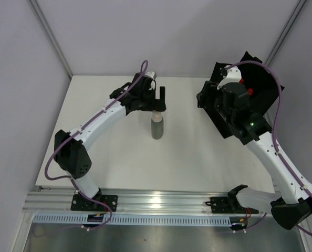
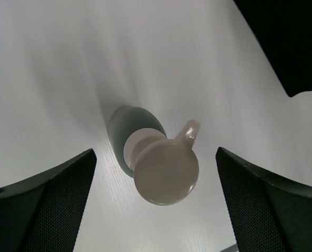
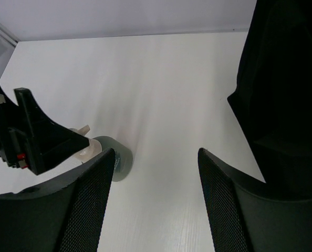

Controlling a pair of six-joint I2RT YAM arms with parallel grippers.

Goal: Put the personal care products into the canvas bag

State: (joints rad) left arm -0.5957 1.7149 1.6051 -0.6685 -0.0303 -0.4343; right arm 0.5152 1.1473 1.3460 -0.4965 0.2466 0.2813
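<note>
**One bottle out on the desk, bag only partly filled**

The grey-green bottle [image 1: 157,127] with its cream cap [image 2: 165,170] stands upright on the desk [image 1: 145,163], out in the open middle and well apart from the canvas bag [image 1: 263,79]. So this product is not yet packed.

Your left gripper [image 2: 155,157] hangs right over the bottle. Its jaws are wide, one finger on each side of the cap, and neither touches it. It holds nothing.

The bag sits at the far right of the desk. The top view shows red patches [image 1: 242,81] inside its opening, which I take to be one or both of the red products. Which ones, I cannot tell. The beige bottle shows in no view, so it may be deep in the bag or hidden under the arm.

Your right gripper [image 3: 156,155] is by the bag, at its near left side. Its jaws are partly apart with bare desk between them, so it is empty too.

As I judge it, the task is well along. At least the grey-green bottle is left for you to lift and carry across to the bag.
</note>
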